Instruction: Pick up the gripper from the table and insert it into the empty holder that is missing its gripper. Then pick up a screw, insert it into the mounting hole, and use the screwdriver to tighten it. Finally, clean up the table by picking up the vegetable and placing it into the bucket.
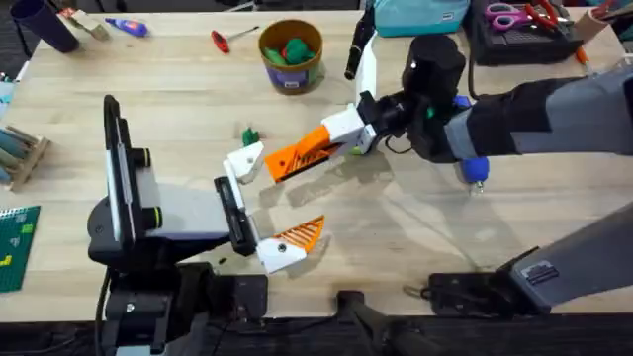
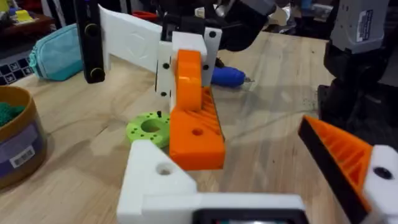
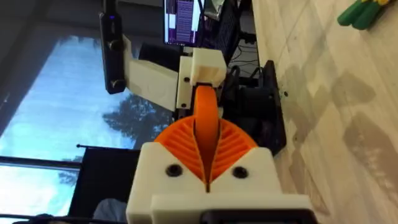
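1. The right gripper had its white fingers with orange ribbed pads clamped on the gripper, the loose orange ribbed wedge, which was held above the table near its middle
2. In the left wrist view the gripper stood on end just behind the holder, the bare white mount; whether the two touched could not be told
3. In the overhead view the wedge's thick end lay at the holder, with its tip pointing back toward the right arm
4. The left gripper had its jaws spread wide along the black jaw bar: the holder at the far end, and at the near end the twin mount carrying the twin orange finger
5. The vegetable, a small dark-green piece, lay on the table just beyond the holder
6. A green ring-shaped disc lay flat on the table behind the holder in the left wrist view
7. The bucket stood upright near the far edge of the table, well apart from both grippers, with green and red pieces inside
8. A red-handled tool lay beside the bucket, and a blue-handled tool lay under the right arm
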Motion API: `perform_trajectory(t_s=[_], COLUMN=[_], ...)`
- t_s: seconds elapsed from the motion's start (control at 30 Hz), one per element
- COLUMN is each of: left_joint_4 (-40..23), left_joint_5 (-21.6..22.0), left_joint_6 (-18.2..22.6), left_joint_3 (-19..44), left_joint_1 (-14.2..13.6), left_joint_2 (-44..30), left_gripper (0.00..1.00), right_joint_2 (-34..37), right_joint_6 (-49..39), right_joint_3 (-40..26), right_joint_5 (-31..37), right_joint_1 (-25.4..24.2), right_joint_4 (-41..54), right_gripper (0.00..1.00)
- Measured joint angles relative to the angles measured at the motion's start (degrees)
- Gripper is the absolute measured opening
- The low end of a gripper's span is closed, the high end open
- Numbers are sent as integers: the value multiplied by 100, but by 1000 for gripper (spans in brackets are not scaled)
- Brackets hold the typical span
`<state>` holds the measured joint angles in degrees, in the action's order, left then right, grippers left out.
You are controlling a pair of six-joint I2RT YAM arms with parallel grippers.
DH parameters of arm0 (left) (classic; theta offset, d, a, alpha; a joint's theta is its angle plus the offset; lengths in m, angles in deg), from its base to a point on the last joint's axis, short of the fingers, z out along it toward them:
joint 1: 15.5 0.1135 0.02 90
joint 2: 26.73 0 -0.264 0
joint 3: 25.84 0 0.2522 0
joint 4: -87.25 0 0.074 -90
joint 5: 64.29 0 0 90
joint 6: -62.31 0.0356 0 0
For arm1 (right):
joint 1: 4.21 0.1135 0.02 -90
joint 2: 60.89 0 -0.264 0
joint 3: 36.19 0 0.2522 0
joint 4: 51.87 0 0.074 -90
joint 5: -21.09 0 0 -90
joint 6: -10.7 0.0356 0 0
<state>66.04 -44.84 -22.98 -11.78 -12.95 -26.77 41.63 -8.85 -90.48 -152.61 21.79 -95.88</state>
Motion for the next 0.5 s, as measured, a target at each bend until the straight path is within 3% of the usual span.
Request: perform_trajectory(t_s=[0.33,0.5], left_joint_4=[0,0], left_joint_5=[0,0], left_joint_6=[0,0], left_joint_3=[0,0], left_joint_1=[0,0], left_joint_2=[0,0], left_gripper=[985,985], right_joint_2=[0,0], right_joint_6=[213,525], right_joint_3=[0,6], right_joint_5=[-79,-129], right_joint_1=[35,45], right_joint_4=[-28,-728], right_gripper=[9,9])
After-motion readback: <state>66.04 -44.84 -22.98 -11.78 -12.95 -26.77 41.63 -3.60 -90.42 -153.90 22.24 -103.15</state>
